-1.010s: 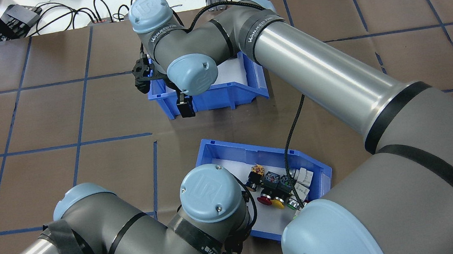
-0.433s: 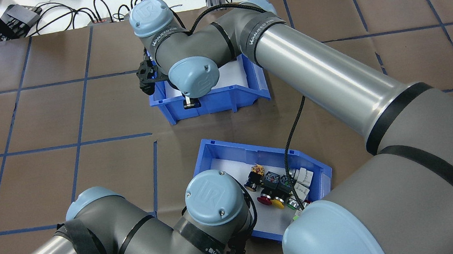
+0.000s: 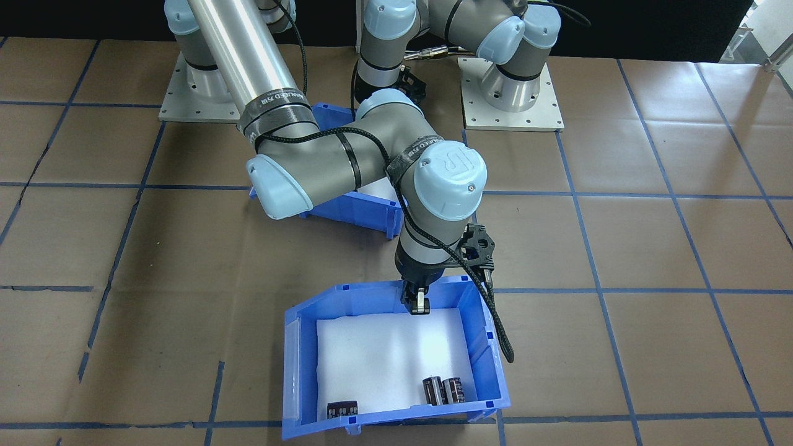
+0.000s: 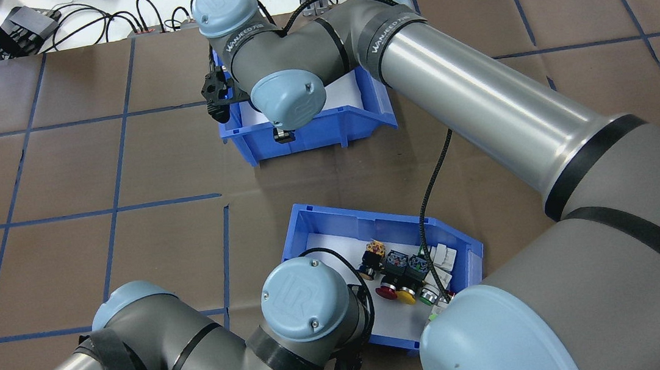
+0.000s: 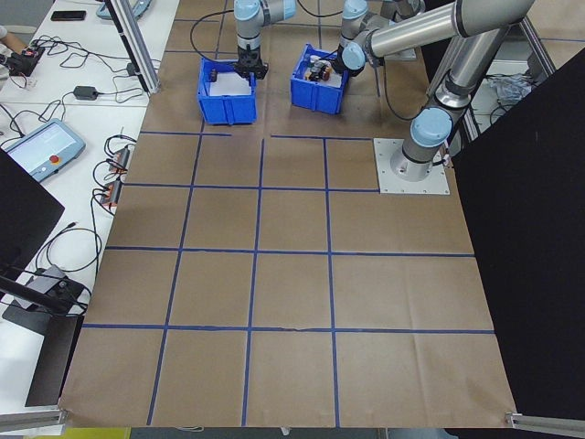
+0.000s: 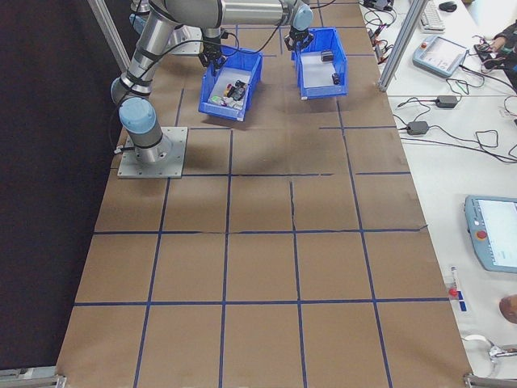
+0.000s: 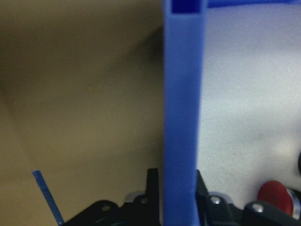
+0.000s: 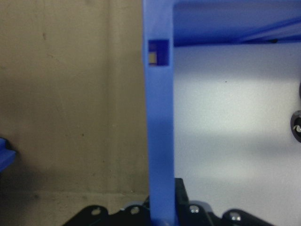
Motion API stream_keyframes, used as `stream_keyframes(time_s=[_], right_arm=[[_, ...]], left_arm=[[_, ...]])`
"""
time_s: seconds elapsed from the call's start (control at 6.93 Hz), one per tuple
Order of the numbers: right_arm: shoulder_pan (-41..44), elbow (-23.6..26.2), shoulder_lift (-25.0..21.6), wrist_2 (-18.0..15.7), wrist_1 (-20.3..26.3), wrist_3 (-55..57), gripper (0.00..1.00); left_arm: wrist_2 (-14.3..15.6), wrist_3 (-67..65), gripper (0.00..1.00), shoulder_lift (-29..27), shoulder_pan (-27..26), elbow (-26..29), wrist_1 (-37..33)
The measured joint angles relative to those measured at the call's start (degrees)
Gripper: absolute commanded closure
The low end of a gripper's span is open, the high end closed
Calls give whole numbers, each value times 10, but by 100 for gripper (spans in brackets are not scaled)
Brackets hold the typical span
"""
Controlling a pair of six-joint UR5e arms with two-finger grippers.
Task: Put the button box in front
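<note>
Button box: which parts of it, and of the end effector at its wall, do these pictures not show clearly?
- Front-facing view: the button box is mostly behind the right arm's elbow; no buttons show.
- Overhead view: the left wrist covers most of the left end effector; the right arm's shoulder covers the box's near right corner.
- Left wrist view: the red button is blurred and cut by the edge.
- Side views: buttons too small.

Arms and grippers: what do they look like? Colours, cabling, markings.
Both arms have silver tube links, dark grey joint housings and light blue round caps embossed "UR". Black straps with white lettering wrap the links. A braided black cable runs along the right arm. The right gripper and left gripper are black; the right one shows silver fingertips.
</note>
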Motion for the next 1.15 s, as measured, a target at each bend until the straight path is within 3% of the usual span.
stream_keyframes(time_s=[0.43, 0.87, 1.15], right_arm=[[-81, -4, -52, -3, 21, -62, 99], [-189, -2, -120, -2, 92, -165, 99], [-270, 12, -163, 1, 136, -249, 99]], left_arm=[[37, 28, 100, 71, 27, 1, -38], [42, 81, 100, 128, 164, 8, -99], [39, 158, 100, 114, 258, 34, -115]])
